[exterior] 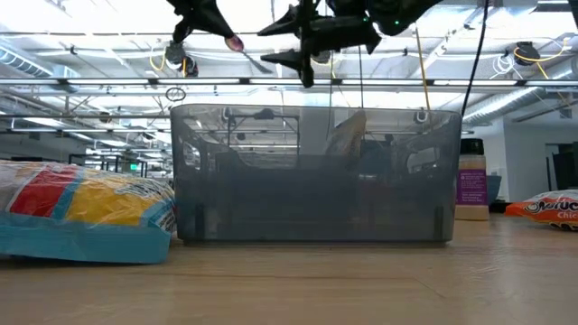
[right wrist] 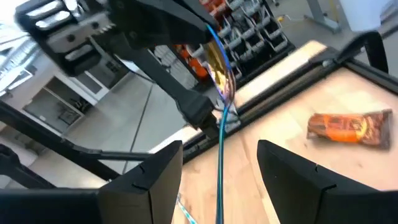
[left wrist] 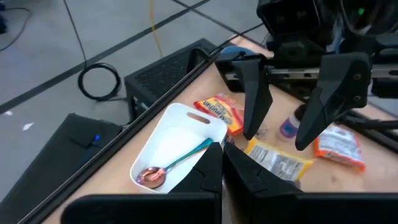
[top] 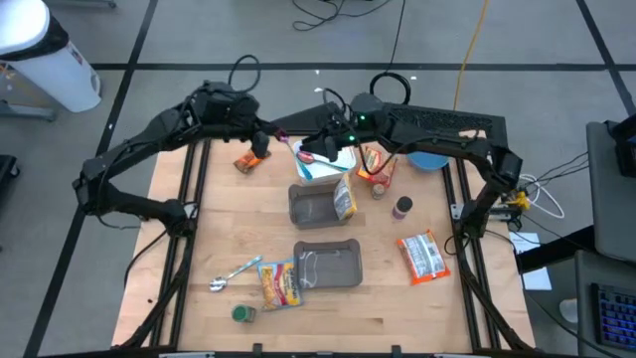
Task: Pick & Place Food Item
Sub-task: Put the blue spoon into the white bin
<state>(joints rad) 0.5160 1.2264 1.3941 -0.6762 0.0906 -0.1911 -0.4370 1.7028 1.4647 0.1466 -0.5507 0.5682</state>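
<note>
My left gripper (left wrist: 221, 163) hangs over the table's far middle, shut on a spoon (left wrist: 177, 162) that has a teal handle and a pink bowl (top: 306, 156). My right gripper (left wrist: 291, 118) faces it from the right, open and clear of the spoon. The handle (right wrist: 221, 155) shows in front of the gap between the right fingers. Food packs lie on the table: an orange bar (top: 248, 162), a red-orange bag (top: 376, 165), a chips bag (top: 422, 257) and a bag (top: 281, 284) at the near left. A yellow pack (top: 344, 199) sits in a grey bin (top: 310, 207). My left gripper pinches the spoon's bowl end between its two shut fingers, which slant down from the table's left. The handle (left wrist: 149, 177) juts out beyond the fingertips toward my right gripper. The spoon is lifted clear, above the white tray (left wrist: 177, 134).
A second grey bin (top: 328, 267) stands nearer the front. A blue bowl (top: 427, 159), a purple-capped bottle (top: 401, 207), a green-lidded jar (top: 243, 313) and a metal spoon (top: 235, 273) also lie about. Black rails (top: 184, 199) run along both sides of the board.
</note>
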